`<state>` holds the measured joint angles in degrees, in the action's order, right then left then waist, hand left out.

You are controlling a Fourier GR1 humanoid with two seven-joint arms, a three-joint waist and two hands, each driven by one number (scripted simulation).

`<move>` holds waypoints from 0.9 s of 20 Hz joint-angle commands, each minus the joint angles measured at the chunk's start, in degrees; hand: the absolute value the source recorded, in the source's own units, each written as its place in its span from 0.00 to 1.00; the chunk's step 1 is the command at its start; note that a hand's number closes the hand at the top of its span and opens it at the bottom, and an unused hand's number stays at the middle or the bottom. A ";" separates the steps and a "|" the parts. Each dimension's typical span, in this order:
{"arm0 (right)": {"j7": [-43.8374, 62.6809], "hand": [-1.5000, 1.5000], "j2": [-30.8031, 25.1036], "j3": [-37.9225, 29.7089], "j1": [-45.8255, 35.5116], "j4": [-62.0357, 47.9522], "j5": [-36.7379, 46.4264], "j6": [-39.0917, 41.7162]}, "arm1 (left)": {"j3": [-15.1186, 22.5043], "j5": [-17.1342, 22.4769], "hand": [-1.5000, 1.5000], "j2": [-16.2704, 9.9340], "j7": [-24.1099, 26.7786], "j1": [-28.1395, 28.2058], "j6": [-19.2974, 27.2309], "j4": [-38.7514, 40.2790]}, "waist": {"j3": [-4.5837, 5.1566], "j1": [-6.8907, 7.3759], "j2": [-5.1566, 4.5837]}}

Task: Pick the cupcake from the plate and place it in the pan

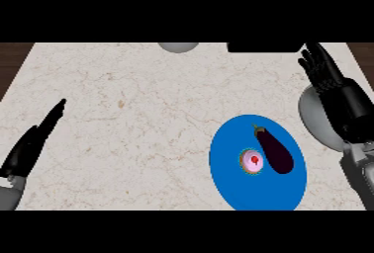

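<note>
Nearest me, low in the right half of the frame, the cupcake (252, 161) sits on the blue plate (234, 185), just beside a dark aubergine (275, 149) whose long axis runs up-left to down-right. My right hand (326, 74) is the nearer one: it hovers at the upper right with fingers straight and released, so the cupcake lies down-left of those fingers, well apart. My left hand (33, 143), at the left edge, is also released and holds nothing. I cannot make out the pan for certain

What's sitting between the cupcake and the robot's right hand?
In the head view, an eggplant lies on the blue plate, right beside the cupcake, between it and the right hand.
</note>
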<state>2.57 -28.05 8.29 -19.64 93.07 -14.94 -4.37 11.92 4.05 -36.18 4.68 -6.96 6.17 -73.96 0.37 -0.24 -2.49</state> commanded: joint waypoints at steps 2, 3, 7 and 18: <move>-1.09 1.00 1.54 -2.80 0.91 0.89 -3.11 1.88 | -2.65 3.93 0.50 4.53 -0.91 -0.12 -0.05 -1.42 | -0.38 0.24 2.52; -3.00 1.00 2.62 -3.85 0.04 0.47 -4.34 1.42 | -2.85 5.65 0.50 8.32 -5.21 -3.00 3.05 -3.31 | -0.43 0.08 2.51; 1.25 1.00 -5.02 -3.08 5.76 0.17 5.80 -2.63 | -6.15 14.26 0.50 14.83 -6.80 -2.70 4.53 -6.89 | -0.11 -1.36 3.04; -12.84 0.00 -11.62 -8.20 40.69 20.60 19.20 -6.56 | -8.89 15.88 0.50 13.44 -12.19 -0.66 5.89 -14.04 | -0.36 -1.61 2.90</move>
<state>-6.84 -35.75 2.24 12.21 109.33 0.73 -12.28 4.29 18.81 -22.13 -6.11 -7.56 12.89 -86.81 0.01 -2.25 0.61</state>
